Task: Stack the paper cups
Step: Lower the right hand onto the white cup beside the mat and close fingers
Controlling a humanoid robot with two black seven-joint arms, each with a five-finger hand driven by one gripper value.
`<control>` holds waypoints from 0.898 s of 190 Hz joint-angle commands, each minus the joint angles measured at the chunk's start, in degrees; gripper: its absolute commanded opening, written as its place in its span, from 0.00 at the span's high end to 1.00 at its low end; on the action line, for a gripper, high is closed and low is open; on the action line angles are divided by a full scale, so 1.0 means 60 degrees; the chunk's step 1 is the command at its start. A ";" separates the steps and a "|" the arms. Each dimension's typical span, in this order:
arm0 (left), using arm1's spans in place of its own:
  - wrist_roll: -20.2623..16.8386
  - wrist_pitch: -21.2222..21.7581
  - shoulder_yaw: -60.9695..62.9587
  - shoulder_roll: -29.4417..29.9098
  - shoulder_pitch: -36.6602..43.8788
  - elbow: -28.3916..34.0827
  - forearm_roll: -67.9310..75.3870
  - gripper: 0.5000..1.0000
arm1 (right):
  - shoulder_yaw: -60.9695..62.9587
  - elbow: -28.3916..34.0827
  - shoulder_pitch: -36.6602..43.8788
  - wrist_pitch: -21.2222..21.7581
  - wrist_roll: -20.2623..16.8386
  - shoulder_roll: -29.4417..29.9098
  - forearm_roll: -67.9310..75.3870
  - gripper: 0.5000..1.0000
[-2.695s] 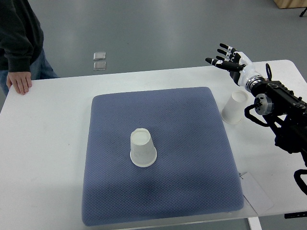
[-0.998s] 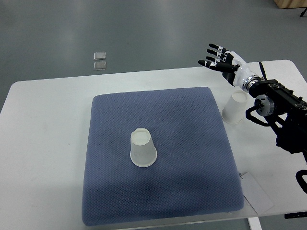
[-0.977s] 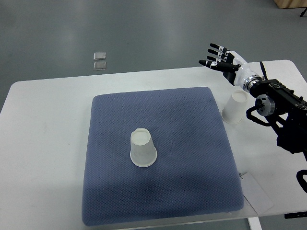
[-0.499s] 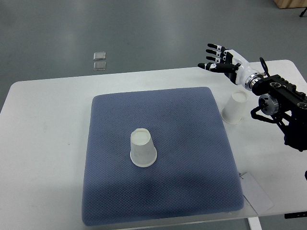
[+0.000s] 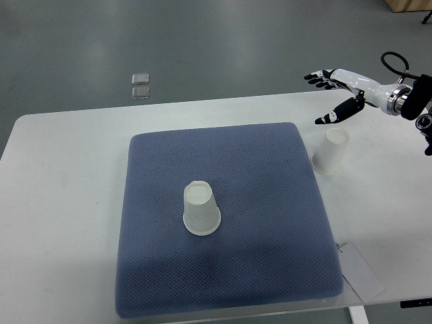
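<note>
The right hand (image 5: 341,88) hangs with fingers (image 5: 317,76) spread wide and empty, probably readying a grasp. One upturned white paper cup (image 5: 330,152) stands just below them on the white tabletop (image 5: 67,202); the other white paper cup (image 5: 201,208) sits well off on the blue-grey padded mat (image 5: 256,223).

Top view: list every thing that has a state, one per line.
Cup on mat: upside down, alone, not stacked.
Cup beside mat: upside down on the table, off the mat's right edge, ungrasped.
Right robot hand: open, fingers spread, above the table, holding nothing.
Blue mat: flat on the table.
</note>
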 commanded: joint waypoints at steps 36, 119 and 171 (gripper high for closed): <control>0.0000 0.0000 0.0000 0.0000 0.0000 0.0000 0.0000 0.00 | -0.1229 0.0294 0.0428 0.0129 0.0342 -0.0807 -0.1807 0.17; 0.0000 0.0000 0.0000 0.0000 0.0000 0.0000 0.0000 0.00 | -0.2459 -0.0394 0.0530 -0.0090 0.0357 -0.0250 -0.2525 0.17; 0.0000 0.0000 0.0000 0.0000 0.0000 0.0000 0.0000 0.00 | -0.2518 -0.0833 0.0530 -0.0471 0.0372 0.0248 -0.2584 0.19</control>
